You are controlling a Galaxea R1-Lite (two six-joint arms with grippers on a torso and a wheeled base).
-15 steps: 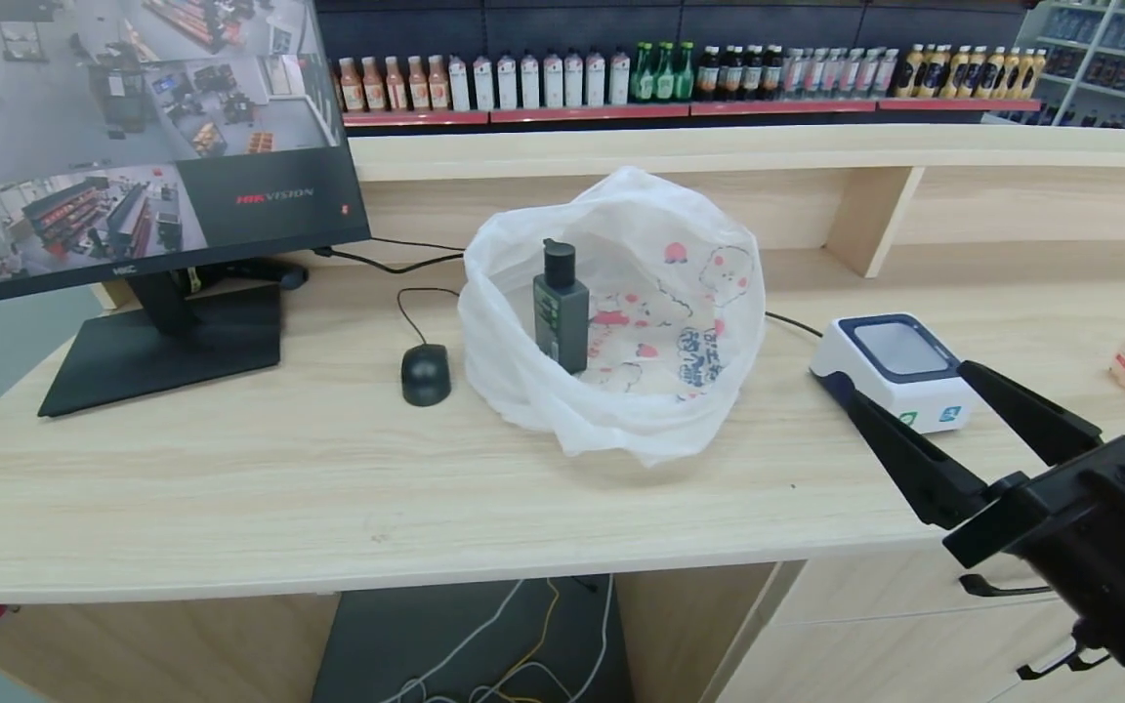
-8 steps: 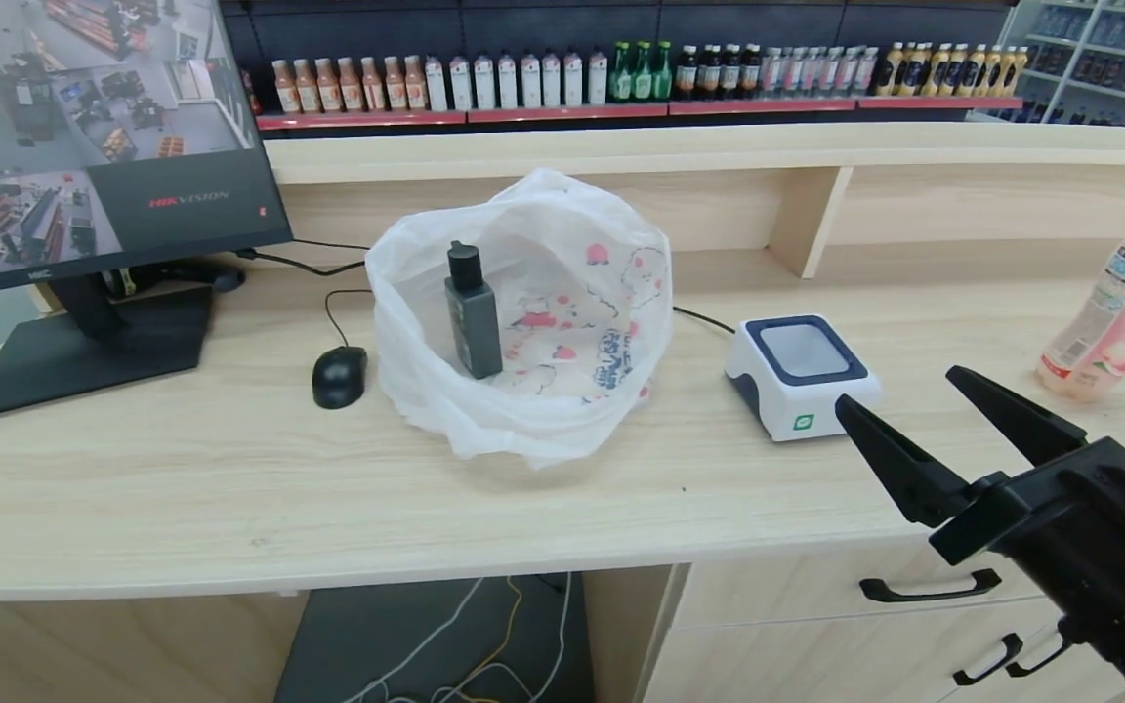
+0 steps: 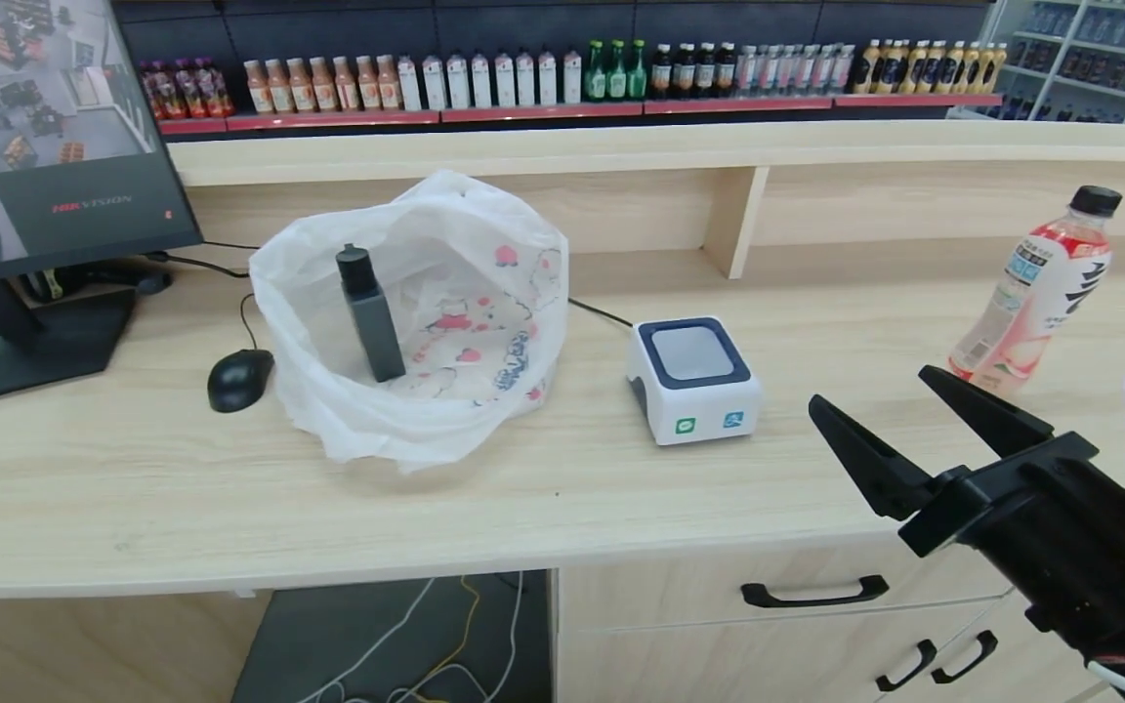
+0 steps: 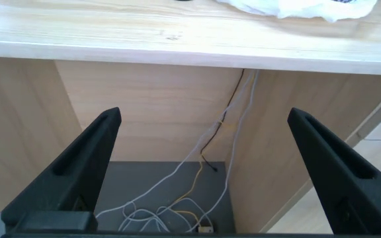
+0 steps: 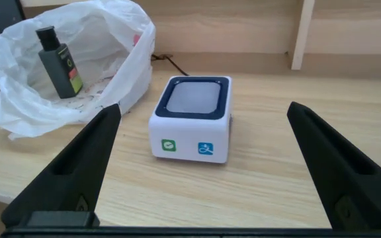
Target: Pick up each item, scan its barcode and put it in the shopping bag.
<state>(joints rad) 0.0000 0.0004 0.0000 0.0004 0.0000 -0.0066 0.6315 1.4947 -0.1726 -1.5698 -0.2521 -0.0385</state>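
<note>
A pale wooden table was seen stretched across the head view. A black monitor was stood at its left end on a flat black base, with camera feeds shown on the screen. A black mouse was laid on the table just right of that base, its thin cord curved toward the rear. A raised ledge was carried along the back, held up by an upright wooden divider. Behind it, rows of bottles were lined up on a red-edged shelf. Drawers with black handles were fitted beneath the table, and loose cables were hung in the opening beside them.
</note>
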